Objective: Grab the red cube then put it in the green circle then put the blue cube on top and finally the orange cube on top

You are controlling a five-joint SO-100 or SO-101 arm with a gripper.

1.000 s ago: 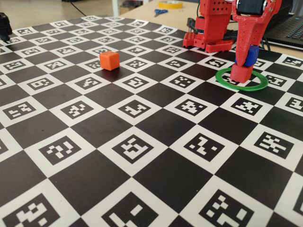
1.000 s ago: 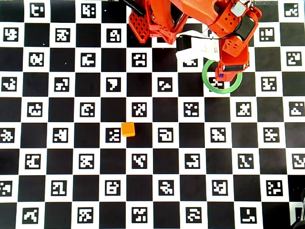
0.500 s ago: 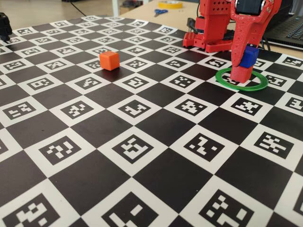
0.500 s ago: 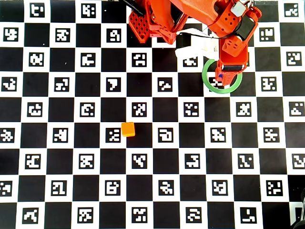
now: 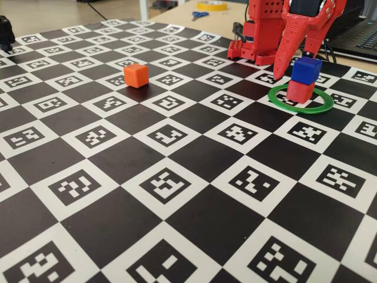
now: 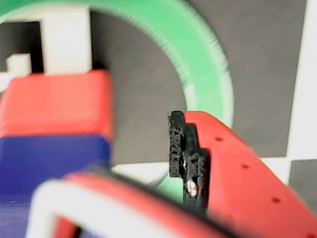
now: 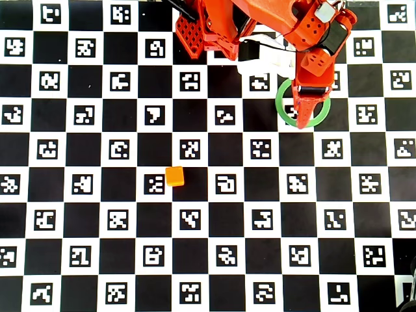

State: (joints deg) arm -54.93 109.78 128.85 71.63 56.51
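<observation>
two stacked cubes, blue cube [image 5: 306, 70] on red cube [image 5: 300, 91], inside green circle [image 5: 321, 105], claw [image 5: 294, 66] apart, no readable writing

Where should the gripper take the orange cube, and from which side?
Judgement: grip the orange cube across two opposite side faces, coming straight down from above. It sits flat and alone on the checkered board, nothing touching it, so every side is free. In the overhead view it lies slightly skewed to the squares, so turn the wrist to match.

In the overhead view the red printed gripper [image 7: 306, 109] hid both stacked cubes beneath it and part of the thin green ring [image 7: 282, 110]; the wrist view was blurred.
</observation>
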